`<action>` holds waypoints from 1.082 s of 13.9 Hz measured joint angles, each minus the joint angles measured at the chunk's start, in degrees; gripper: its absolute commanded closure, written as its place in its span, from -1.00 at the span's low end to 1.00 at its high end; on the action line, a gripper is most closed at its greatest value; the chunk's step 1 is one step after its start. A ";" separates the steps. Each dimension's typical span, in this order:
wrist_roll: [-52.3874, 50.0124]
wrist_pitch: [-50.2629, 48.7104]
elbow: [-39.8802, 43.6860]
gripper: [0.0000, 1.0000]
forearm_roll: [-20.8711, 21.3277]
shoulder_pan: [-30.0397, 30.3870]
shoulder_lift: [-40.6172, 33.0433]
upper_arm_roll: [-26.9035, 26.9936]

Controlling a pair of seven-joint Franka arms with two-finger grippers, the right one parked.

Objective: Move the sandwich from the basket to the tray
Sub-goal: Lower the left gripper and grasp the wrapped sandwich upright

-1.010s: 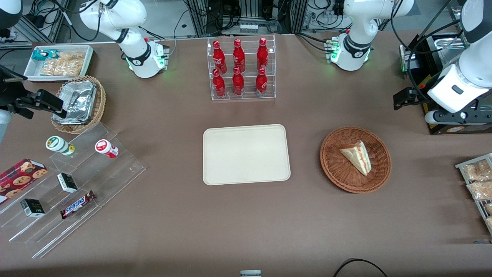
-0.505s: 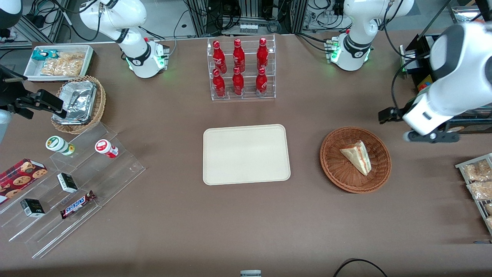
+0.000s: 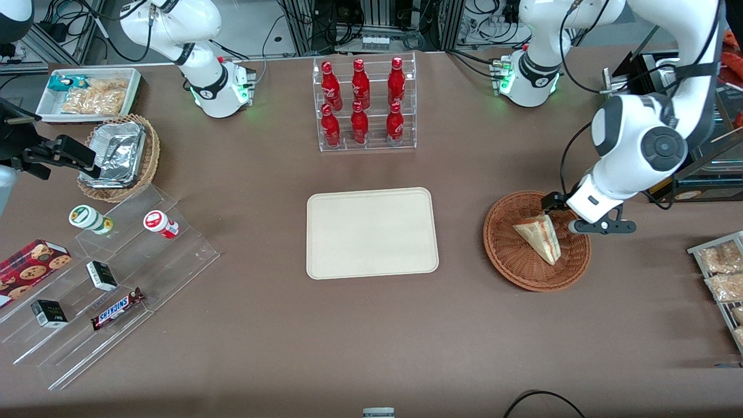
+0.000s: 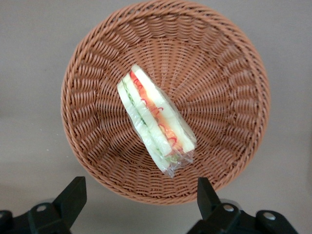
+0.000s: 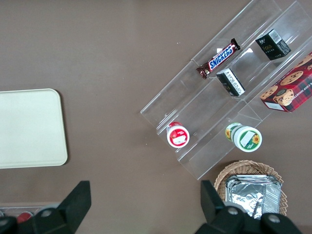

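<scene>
My gripper (image 4: pixel 139 204) hung above the basket (image 4: pixel 97 63) with its fingers (image 4: pixel 72 196) spread wide and nothing between them, poised toward the back rim. The sandwich (image 4: pixel 155 124) lay inside the basket, resting on one bread face with its red and green cut edge turned up toward my wrist camera and its clear wrap bunched into a loose tail at one corner. From the front it sat a little off the basket's centre (image 3: pixel 540 237), toward the working arm's end of the table (image 3: pixel 244 348). My worry was alignment: the wedge ran diagonally to the line between my fingers, so I judged that a straight descent could land one finger on the bread, or catch only the wrap tail and let the sandwich slip out on the lift. The bread looked soft, so too hard a squeeze could crush it. A finger coming down near the wicker wall could also snag the weave and tip or drag the light basket. The tray (image 3: pixel 371 233) waited bare nearby, between the basket and the clear stepped racks (image 3: pixel 116 278), and a loose hold could drop the wedge on the table between them.
</scene>
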 measured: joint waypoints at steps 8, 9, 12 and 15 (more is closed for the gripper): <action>-36.80 8.18 -1.46 -1.00 0.00 -0.91 4.62 -0.84; -38.51 9.34 -1.46 -1.00 0.00 -0.90 5.58 -0.83; -40.11 11.97 -1.49 -1.00 0.00 -0.90 8.75 -0.81; -40.64 12.63 -1.48 0.62 -0.01 -0.89 10.59 -0.75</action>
